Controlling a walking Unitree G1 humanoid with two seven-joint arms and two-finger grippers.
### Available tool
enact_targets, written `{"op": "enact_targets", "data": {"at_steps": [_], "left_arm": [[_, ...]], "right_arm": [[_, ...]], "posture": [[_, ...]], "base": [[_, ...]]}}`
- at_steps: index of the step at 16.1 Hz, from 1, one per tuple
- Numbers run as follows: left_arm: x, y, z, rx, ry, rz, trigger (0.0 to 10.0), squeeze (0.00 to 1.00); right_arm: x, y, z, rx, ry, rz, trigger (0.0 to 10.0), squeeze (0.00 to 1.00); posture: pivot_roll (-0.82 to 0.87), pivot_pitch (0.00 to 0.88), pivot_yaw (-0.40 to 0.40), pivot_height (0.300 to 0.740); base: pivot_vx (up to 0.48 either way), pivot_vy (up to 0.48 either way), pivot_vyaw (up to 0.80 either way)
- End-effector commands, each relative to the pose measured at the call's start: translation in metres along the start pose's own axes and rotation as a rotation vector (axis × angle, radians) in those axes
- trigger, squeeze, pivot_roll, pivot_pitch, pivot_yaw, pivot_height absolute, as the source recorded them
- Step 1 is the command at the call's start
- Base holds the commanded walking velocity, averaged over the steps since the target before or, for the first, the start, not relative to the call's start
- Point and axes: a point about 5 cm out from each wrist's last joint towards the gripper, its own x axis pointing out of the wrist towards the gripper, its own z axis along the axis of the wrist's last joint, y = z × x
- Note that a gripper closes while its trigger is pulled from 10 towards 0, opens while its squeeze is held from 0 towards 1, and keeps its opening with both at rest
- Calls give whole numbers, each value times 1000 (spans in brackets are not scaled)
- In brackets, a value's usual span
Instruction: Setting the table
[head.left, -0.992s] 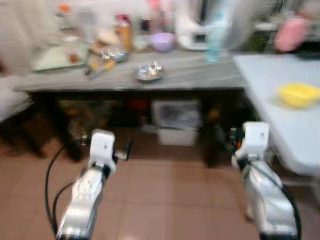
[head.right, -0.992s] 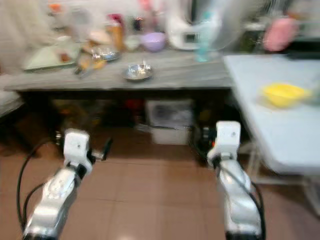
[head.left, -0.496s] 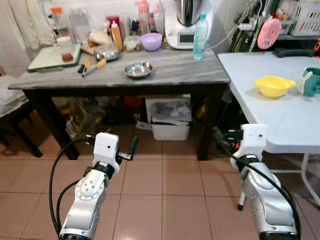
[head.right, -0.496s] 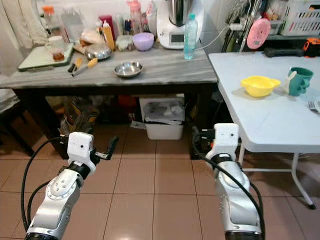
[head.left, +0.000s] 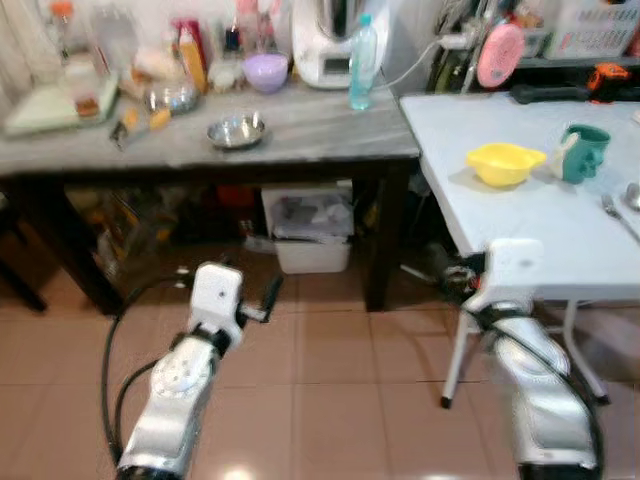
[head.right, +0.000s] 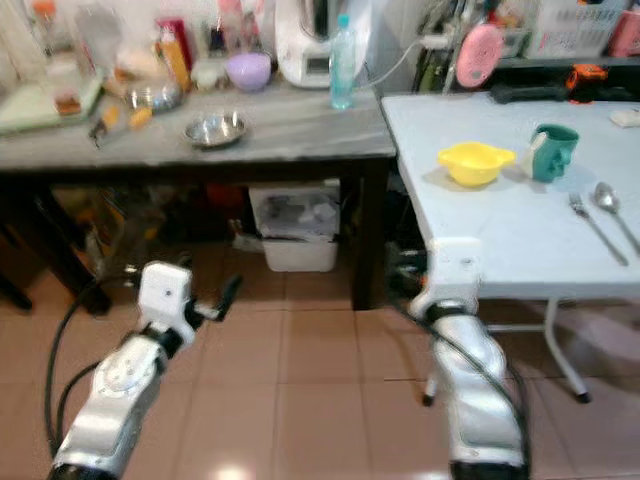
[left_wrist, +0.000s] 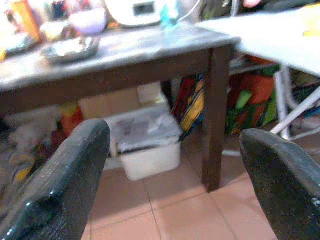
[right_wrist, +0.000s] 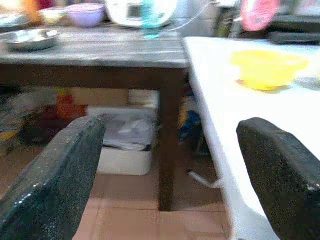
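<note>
A white folding table (head.right: 500, 235) stands at the right. On it are a yellow bowl (head.right: 472, 162), a teal mug (head.right: 553, 150), a fork (head.right: 590, 225) and a spoon (head.right: 612, 203). A steel bowl (head.right: 214, 128) lies on the grey-topped table (head.right: 300, 135) at the back left. Both arms are held at about table-top height over the tiled floor, short of both tables. My left gripper (left_wrist: 172, 135) is open and holds nothing. My right gripper (right_wrist: 170, 125) is open too, near the white table's corner, with the yellow bowl (right_wrist: 267, 67) beyond it.
The grey table also carries a purple bowl (head.right: 248, 70), a water bottle (head.right: 342, 75), a white appliance (head.right: 305, 45), jars and a tray (head.right: 45, 105). A white bin (head.right: 295, 240) sits under it. The white table's legs (head.right: 560, 350) stand at my right.
The whole picture has shifted: the camera has turned right, so more of the white table, with the fork and spoon, is in view. Both arms have moved too, grippers still open.
</note>
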Motion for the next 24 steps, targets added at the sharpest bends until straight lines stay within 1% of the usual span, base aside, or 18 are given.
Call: {"op": "enact_targets", "data": {"at_steps": [1,5,13,14,16,17,20,22,24], "left_arm": [[3,0,5,0,-19,-8,10000,0],[4,-2,5,-1,-22,-20,10000,0],[3,3,5,7,-16,-13,10000,0],[3,3,5,8,-18,-14,10000,0],[2,3,8,-30,-43,-12,10000,0],[2,3,8,-9,-40,-18,10000,0],[1,3,7,-30,-42,-27,10000,0],[1,3,8,-29,-44,-29,10000,0],[0,2,8,-41,-48,-40,10000,0]], "right_arm": [[0,-2,2,-13,-5,-9,10000,0],[0,-3,4,-20,-9,-15,10000,0],[3,3,3,-12,-12,-9,10000,0],[3,3,3,-11,-13,-8,10000,0],[4,4,3,-9,-13,-7,10000,0],[4,4,3,-9,-14,-6,10000,0],[1,8,0,-6,-9,7,10000,0],[0,11,0,-27,-13,28,10000,0],[-1,11,0,-20,-13,25,10000,0]], "posture": [[-77,0,56,740],[-80,0,61,740],[-63,0,66,740],[-57,0,67,740],[-57,0,67,740],[-55,0,68,740],[-57,0,68,740],[-59,0,69,740],[-61,0,69,740]], "base": [[0,-480,0],[0,-480,0],[0,-480,0],[0,0,0],[0,0,0],[0,0,0],[0,0,0],[0,0,0],[268,0,0]]}}
